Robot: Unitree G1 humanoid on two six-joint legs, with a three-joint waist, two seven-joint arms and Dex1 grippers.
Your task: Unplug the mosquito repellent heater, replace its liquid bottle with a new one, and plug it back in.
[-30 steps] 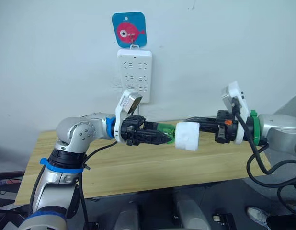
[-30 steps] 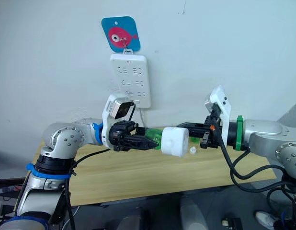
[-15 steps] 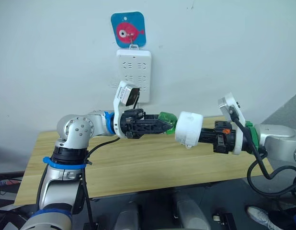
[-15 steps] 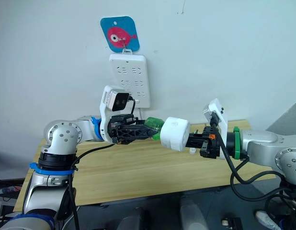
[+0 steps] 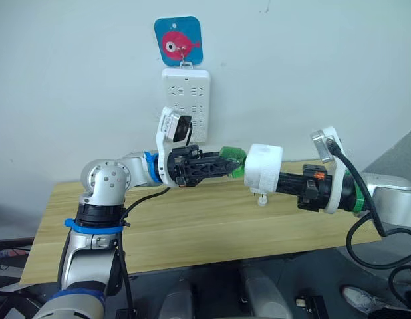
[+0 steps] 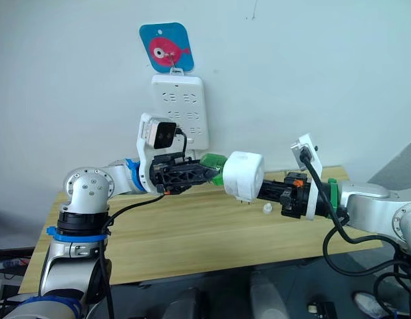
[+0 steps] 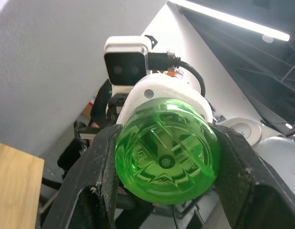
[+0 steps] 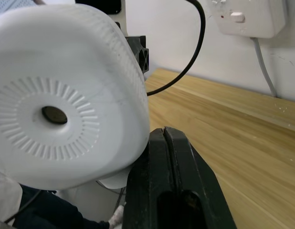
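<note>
My left gripper point(image 5: 222, 166) is shut on a small translucent green bottle point(image 5: 233, 161), held level above the table. The bottle's far end meets the base of the white mosquito repellent heater point(image 5: 264, 169), against which my right gripper point(image 5: 285, 181), shut on nothing, rests from the opposite side. The bottle's neck is hidden against the heater, so I cannot tell whether this is the old bottle or the new one. In the left wrist view the bottle's round bottom point(image 7: 166, 150) sits between both black fingers point(image 7: 97, 181). The right wrist view faces the heater's vent hole point(image 8: 54, 114).
A white power strip point(image 5: 186, 103) hangs on the wall under a blue fish hook point(image 5: 178, 40), just behind my left wrist. A small whitish cap point(image 6: 267, 209) lies on the wooden table point(image 5: 192, 226) below the heater.
My left gripper has risen a little with the bottle and the heater still end to end. Both wrists have rolled, and the heater now sits higher and more upright.
</note>
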